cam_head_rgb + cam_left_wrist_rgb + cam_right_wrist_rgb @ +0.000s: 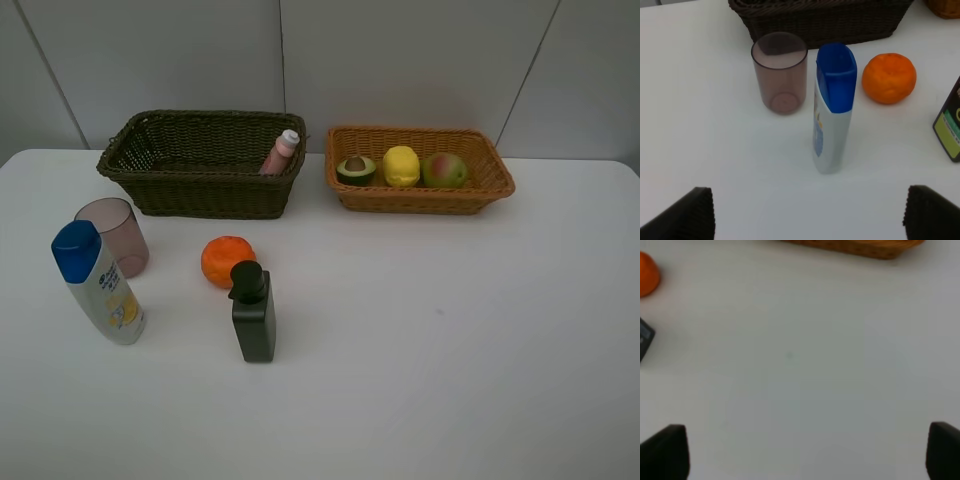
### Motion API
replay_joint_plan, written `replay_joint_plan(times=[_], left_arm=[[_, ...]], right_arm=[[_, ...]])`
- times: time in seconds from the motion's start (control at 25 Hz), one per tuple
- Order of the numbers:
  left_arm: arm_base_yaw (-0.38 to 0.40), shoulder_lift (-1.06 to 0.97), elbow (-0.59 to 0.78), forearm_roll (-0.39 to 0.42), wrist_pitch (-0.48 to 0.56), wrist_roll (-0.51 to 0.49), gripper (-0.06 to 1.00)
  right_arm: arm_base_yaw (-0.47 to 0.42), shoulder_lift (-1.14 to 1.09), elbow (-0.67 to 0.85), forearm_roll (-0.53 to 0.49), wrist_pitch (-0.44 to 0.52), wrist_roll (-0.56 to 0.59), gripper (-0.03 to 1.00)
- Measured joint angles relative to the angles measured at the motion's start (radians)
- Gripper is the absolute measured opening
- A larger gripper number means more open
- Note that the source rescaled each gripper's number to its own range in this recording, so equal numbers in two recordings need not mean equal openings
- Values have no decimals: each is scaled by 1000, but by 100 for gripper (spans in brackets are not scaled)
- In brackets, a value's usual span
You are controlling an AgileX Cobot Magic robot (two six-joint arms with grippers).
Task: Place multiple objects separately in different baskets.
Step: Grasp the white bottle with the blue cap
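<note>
The dark brown basket (160,160) holds a pink bottle (281,152) leaning in its right corner. The orange-tan basket (480,185) holds a halved avocado (356,169), a yellow lemon (401,165) and a green-red pear (444,170). On the table stand a mauve cup (113,236), a white blue-capped bottle (98,283), an orange (227,261) and a black pump bottle (253,311). My left gripper (809,212) is open, short of the white bottle (834,107), with nothing between its fingers. My right gripper (807,450) is open over bare table. Neither gripper shows in the exterior high view.
The white table (450,330) runs wide to the right of the black bottle. A grey panelled wall (400,60) stands behind the baskets. In the left wrist view the cup (779,71) and the orange (889,78) flank the white bottle.
</note>
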Motion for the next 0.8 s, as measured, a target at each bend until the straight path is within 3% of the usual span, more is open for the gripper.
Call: replay_joint_plan(times=[0.36, 0.8], left_arm=[[0, 0, 0, 0, 0, 0, 100], [0, 0, 0, 0, 0, 0, 100]], right_arm=[[-308, -81, 166, 116, -21, 0, 100], [-586, -308, 176, 127, -77, 0, 100]])
